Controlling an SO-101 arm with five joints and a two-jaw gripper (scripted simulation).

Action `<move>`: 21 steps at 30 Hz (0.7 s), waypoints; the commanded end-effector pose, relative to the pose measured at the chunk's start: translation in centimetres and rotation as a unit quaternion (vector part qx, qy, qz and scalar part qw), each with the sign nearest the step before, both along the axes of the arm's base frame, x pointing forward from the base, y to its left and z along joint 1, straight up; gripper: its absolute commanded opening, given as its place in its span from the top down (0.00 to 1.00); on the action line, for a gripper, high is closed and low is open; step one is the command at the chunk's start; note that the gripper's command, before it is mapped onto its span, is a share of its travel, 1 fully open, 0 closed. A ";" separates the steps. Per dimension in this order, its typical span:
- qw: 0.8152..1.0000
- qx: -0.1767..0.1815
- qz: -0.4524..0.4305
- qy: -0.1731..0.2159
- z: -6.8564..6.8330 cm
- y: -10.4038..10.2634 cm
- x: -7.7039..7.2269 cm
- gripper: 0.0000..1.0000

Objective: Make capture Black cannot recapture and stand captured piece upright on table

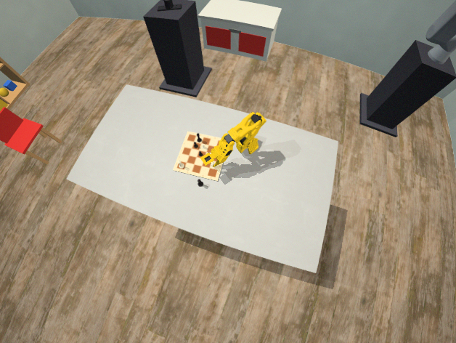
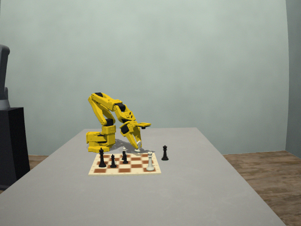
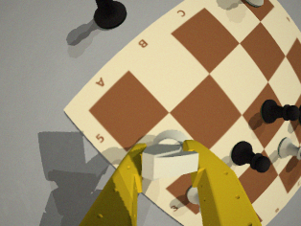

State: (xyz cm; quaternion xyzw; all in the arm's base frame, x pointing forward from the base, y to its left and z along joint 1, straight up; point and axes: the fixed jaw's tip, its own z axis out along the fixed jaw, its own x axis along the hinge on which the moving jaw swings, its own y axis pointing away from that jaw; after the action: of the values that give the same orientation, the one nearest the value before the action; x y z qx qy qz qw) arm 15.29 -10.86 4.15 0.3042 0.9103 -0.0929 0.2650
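My gripper (image 1: 214,164) (image 2: 138,146) (image 3: 166,152) is shut on a white knight (image 2: 137,150) (image 3: 169,165), low over the A-file edge of the chessboard (image 1: 177,169) (image 2: 107,173) (image 3: 77,109), near A4. It appears slightly tilted in the exterior view; whether its base touches is unclear. A black queen (image 1: 200,182) (image 2: 165,154) (image 3: 110,15) stands upright on the table beyond the rank-5 edge. A white pawn (image 2: 124,149) (image 3: 192,194) and black pawns (image 2: 124,160) (image 3: 244,153) (image 3: 270,111) stand close by.
A tall white crowned piece (image 1: 181,164) (image 2: 150,163) stands at the board's far rank-5 corner. A black king (image 1: 199,137) (image 2: 101,160) and a smaller black piece (image 1: 195,144) (image 2: 113,162) stand at the opposite side. Another white piece (image 3: 289,146) stands among them.
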 end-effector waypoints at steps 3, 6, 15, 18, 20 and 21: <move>1.000 0.008 0.003 0.010 -0.7 0.3 -0.2 1.00; 1.000 0.008 0.003 0.010 -0.8 0.4 -0.3 1.00; 1.000 0.009 0.003 0.011 -1.6 0.9 -0.9 1.00; 1.000 0.009 0.003 0.011 -1.6 0.9 -0.9 1.00; 1.000 0.009 0.003 0.011 -1.6 0.9 -0.9 1.00; 1.000 0.009 0.003 0.011 -1.5 0.8 -0.9 1.00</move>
State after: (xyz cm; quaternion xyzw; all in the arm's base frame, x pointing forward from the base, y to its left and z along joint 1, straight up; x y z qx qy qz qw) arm 14.46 -10.22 2.73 0.3054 0.9138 -0.0886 0.2526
